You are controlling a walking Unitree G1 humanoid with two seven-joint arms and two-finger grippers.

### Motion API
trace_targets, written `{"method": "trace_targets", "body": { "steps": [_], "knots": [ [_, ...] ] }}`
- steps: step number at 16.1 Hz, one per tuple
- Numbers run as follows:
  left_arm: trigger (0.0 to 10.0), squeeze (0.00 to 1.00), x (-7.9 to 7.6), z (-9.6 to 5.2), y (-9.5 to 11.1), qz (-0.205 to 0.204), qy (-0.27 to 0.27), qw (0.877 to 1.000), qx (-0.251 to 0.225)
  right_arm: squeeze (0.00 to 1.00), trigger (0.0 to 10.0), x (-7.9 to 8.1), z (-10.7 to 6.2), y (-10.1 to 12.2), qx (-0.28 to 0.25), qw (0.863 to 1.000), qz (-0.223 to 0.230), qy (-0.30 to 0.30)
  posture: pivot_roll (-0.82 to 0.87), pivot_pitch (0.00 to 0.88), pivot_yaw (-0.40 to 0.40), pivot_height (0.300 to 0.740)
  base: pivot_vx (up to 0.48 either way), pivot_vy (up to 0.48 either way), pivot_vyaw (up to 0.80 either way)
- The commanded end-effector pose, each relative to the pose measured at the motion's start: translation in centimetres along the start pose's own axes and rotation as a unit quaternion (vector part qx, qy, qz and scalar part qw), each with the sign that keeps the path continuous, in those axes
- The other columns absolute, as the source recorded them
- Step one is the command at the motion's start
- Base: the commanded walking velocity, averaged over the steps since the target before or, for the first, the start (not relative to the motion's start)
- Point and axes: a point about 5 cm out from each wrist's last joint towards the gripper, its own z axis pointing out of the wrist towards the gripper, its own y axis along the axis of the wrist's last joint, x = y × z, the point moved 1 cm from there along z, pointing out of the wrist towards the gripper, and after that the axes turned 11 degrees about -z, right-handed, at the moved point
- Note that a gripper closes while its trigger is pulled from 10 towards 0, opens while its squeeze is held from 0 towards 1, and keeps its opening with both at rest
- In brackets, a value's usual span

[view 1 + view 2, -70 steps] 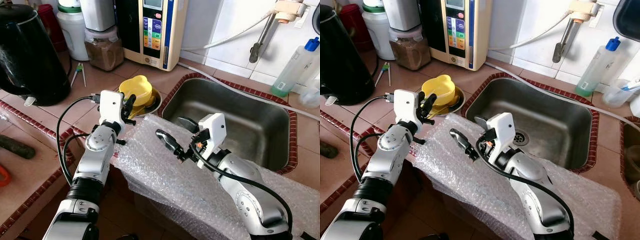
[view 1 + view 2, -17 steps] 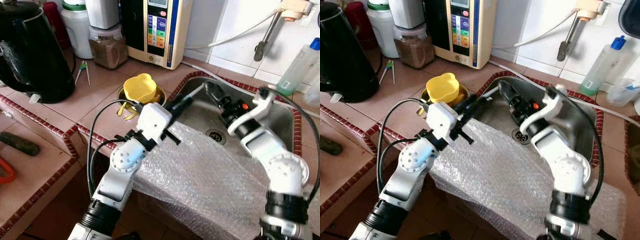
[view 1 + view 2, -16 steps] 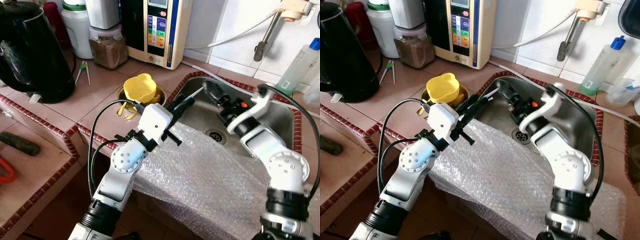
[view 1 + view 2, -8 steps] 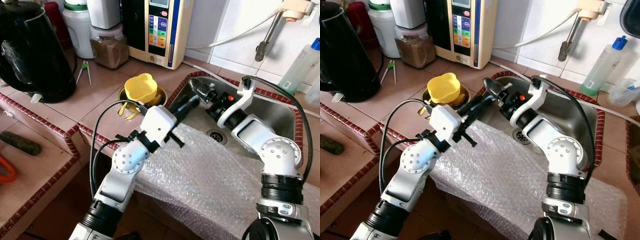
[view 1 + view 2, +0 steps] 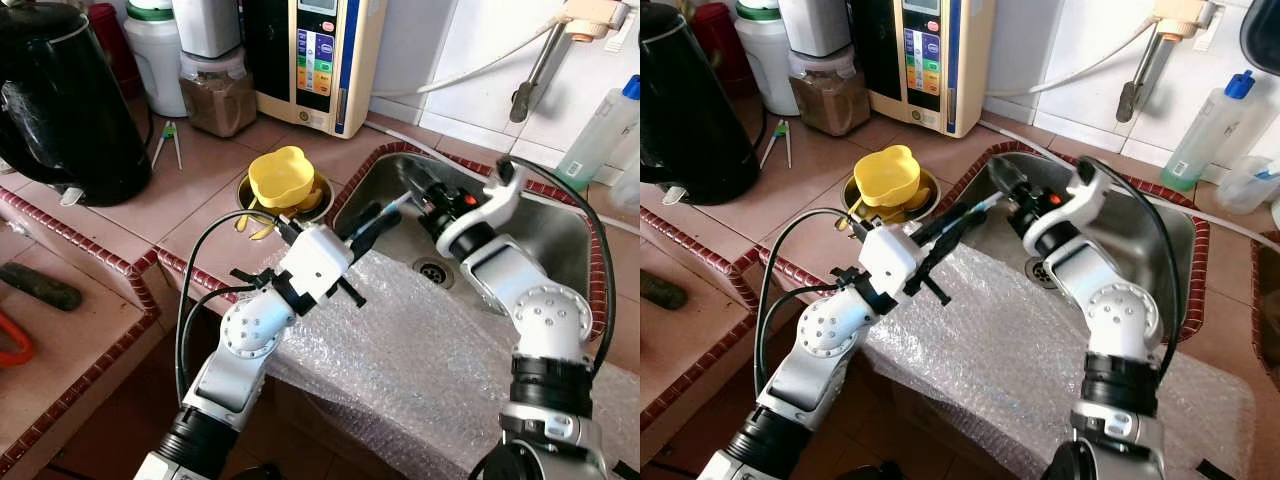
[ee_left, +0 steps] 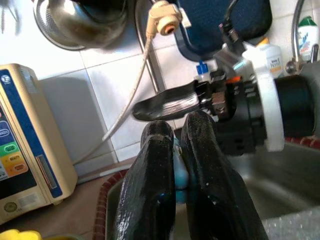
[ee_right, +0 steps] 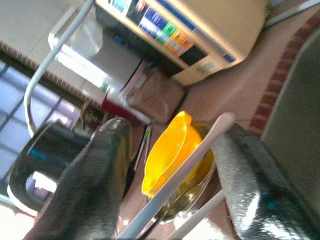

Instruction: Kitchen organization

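Stick (image 5: 393, 207) handover looks about halfway. The thin white thing with a pale blue bit is pinched tight in the left hand (image 5: 378, 217), up over the near-left corner of the sink (image 5: 560, 235), just past the bubble wrap (image 5: 400, 340). A few seconds back both hands were lower, the right over the wrap, the left by the yellow bowl. Since then the right hand (image 5: 420, 193) has swung round to face the left one. Its fingers are spread wide with the stick's free end running between them, not touching yet. I reckon it closes next, then the left lets go.
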Motion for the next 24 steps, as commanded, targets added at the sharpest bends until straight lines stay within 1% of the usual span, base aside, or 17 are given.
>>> {"method": "trace_targets", "body": {
  "steps": [1,5,7,9,10,11,12,14,16,18,20,22,23,24],
  "knots": [
    [0.0,0.0,-0.2,-0.3,-0.4,0.006,-0.01,1.0,0.008,0.0,0.0,-0.3,-0.6,1.0,-0.03,0.999,0.002,-0.014,-0.12,0.072,-0.006,0.74,0.0,0.0,0.0],
    [0.0,0.0,-0.1,-0.1,-0.7,0.007,0.005,1.0,0.007,0.0,0.0,-1.1,-1.7,0.9,-0.045,0.998,0.012,-0.043,-0.12,0.073,-0.011,0.74,0.0,0.0,0.0],
    [0.0,0.0,0.0,0.2,-1.0,0.008,0.009,1.0,0.006,0.0,0.0,-0.7,-1.5,0.9,-0.046,0.998,0.018,-0.041,-0.13,0.071,-0.02,0.74,0.0,0.0,0.0],
    [0.0,0.0,0.2,0.3,-0.9,0.012,0.019,1.0,0.001,0.0,0.0,0.0,-1.3,0.2,-0.022,0.999,0.017,-0.017,-0.13,0.069,-0.025,0.74,0.0,0.0,0.0],
    [0.0,0.0,0.2,0.4,-0.8,0.013,0.022,1.0,-0.002,0.0,3.4,0.1,-1.3,0.0,-0.016,1.0,0.013,-0.016,-0.13,0.068,-0.026,0.74,0.0,0.0,0.0],
    [0.0,0.0,0.3,0.5,-0.7,0.019,0.026,0.999,-0.005,0.0,10.0,0.1,-1.3,-0.2,-0.01,1.0,0.0,-0.019,-0.13,0.068,-0.027,0.74,0.0,0.0,0.0],
    [0.0,0.0,0.3,0.5,-0.7,0.021,0.028,0.999,-0.007,0.99,10.0,0.0,-1.3,-0.2,-0.009,1.0,-0.009,-0.025,-0.13,0.066,-0.027,0.74,0.0,0.0,0.0],
    [0.0,0.0,0.6,0.6,-0.8,0.026,0.036,0.999,-0.008,1.0,10.0,-0.1,-1.2,-0.1,-0.012,0.999,-0.026,-0.035,-0.13,0.066,-0.026,0.74,0.0,0.0,0.0],
    [0.0,0.0,0.6,0.7,-0.8,0.027,0.039,0.999,-0.01,1.0,10.0,0.1,-1.1,-0.3,-0.007,0.999,-0.036,-0.032,-0.13,0.064,-0.031,0.74,0.0,0.0,0.0],
    [0.1,0.0,0.6,0.8,-0.8,0.027,0.04,0.999,-0.013,1.0,10.0,0.2,-1.0,-0.6,-0.003,0.999,-0.032,-0.028,-0.13,0.062,-0.034,0.74,0.0,0.0,0.0],
    [0.2,0.0,0.4,0.9,-0.9,0.024,0.039,0.999,-0.013,1.0,10.0,0.5,-0.8,-0.7,0.0,1.0,-0.016,-0.016,-0.14,0.059,-0.033,0.74,0.0,0.0,0.0],
    [0.4,0.0,0.1,1.1,-1.0,0.021,0.035,0.999,-0.015,1.0,10.0,1.0,-0.5,-1.1,0.01,1.0,-0.018,-0.001,-0.14,0.056,-0.032,0.74,0.0,0.0,0.0],
    [0.4,0.0,0.0,1.2,-1.0,0.019,0.031,0.999,-0.016,0.87,10.0,1.1,-0.4,-1.2,0.011,1.0,-0.014,-0.001,-0.14,0.054,-0.031,0.74,0.0,0.0,0.0],
    [0.4,0.0,-0.2,1.3,-1.1,0.018,0.028,0.999,-0.017,0.45,10.0,1.1,-0.3,-1.3,0.012,1.0,-0.01,0.001,-0.14,0.054,-0.03,0.74,0.0,0.0,0.0]
  ]
}}
